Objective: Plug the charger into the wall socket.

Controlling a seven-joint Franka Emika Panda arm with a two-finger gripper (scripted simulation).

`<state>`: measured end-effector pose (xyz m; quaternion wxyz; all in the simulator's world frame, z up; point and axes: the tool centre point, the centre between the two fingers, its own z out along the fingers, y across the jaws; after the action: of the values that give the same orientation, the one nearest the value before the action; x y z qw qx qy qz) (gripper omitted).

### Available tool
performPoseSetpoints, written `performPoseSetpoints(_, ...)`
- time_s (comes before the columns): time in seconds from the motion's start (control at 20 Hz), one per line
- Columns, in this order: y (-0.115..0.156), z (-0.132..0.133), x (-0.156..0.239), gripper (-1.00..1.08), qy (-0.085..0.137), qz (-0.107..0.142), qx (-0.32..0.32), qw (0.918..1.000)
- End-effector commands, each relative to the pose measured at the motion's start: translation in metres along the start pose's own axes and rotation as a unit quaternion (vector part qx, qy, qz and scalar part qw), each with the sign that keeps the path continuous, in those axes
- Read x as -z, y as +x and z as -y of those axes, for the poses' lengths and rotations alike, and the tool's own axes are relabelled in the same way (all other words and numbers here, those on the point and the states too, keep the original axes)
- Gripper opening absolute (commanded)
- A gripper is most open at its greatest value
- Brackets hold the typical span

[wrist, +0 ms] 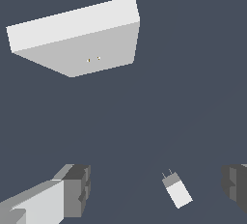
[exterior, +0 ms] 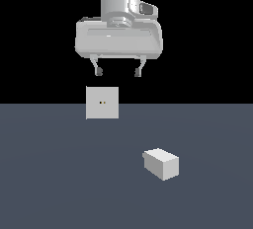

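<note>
- The gripper (exterior: 118,72) hangs in the upper middle of the exterior view, well above the floor (exterior: 54,183), with its fingers spread wide and nothing between them.
- The wrist view agrees: one finger (wrist: 77,189) shows at the lower left of the frame and the other at the far right edge, with the charger on the floor showing in the gap.
- The charger (exterior: 161,163) lies on the floor in the lower right of the exterior view, well apart from the gripper and untouched.
- In the wrist view the charger (wrist: 177,190) appears small at the lower right, between the two fingers but far beneath them, with two thin prongs sticking out of one end.
- The socket (exterior: 102,102) stands upright left of centre in the exterior view, its two small holes facing the camera; it is well apart from the charger.
- In the wrist view the socket (wrist: 77,37) fills the upper left, holes visible and empty.
- Judgement: nothing of the task is done yet. The charger is not grasped, not lifted, not lined up with the holes.
- Left to do, as I read it: descend over the charger, close on it, raise it, turn the prongs toward the socket face, then push them into the holes.
</note>
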<state>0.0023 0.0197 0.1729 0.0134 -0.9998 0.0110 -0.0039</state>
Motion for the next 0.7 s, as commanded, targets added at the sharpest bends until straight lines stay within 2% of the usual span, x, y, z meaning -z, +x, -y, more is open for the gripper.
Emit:
performPoseSetpoints(0.0,0.000,0.000,0.000,1.00,0.000,0.000,0.000,1.0000)
performPoseSetpoints(0.3,-0.005,-0.001,-0.004,1.00,0.000,0.000,0.010,0.9999)
performPoseSetpoints(0.65,-0.025,-0.008,-0.020,1.00,-0.002,-0.001,0.049,0.9988)
